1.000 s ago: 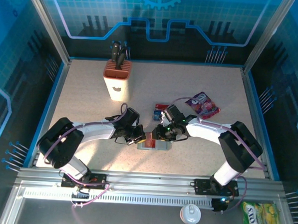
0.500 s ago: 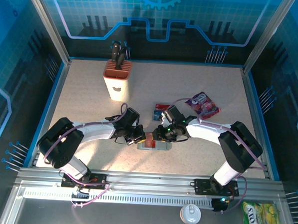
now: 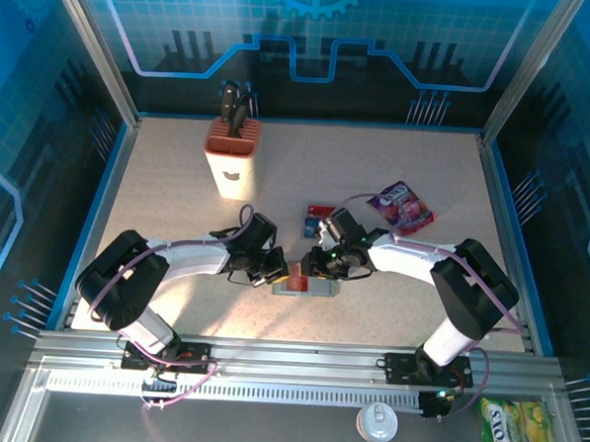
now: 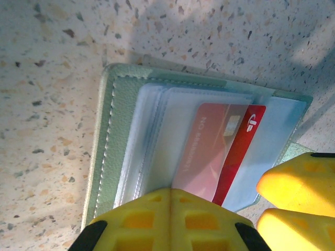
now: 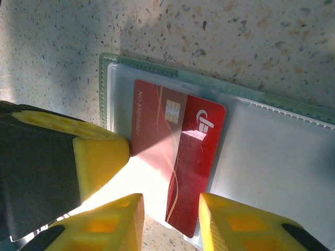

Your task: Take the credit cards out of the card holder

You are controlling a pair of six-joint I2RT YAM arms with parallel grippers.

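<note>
On the table (image 3: 409,306), card holder (image 4: 112,130) pinned.
Jaws together, the left gripper (image 4: 168,219) holds it down so the right gripper (image 5: 170,209), jaws apart astride the red credit card (image 5: 183,151), can pull.

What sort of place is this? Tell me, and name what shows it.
Most likely a robotics lab test cell, not a home or shop: a speckled table boxed in by aluminium frame posts and blue printed panels, with two robot arms mounted on a rail at its near edge.
</note>
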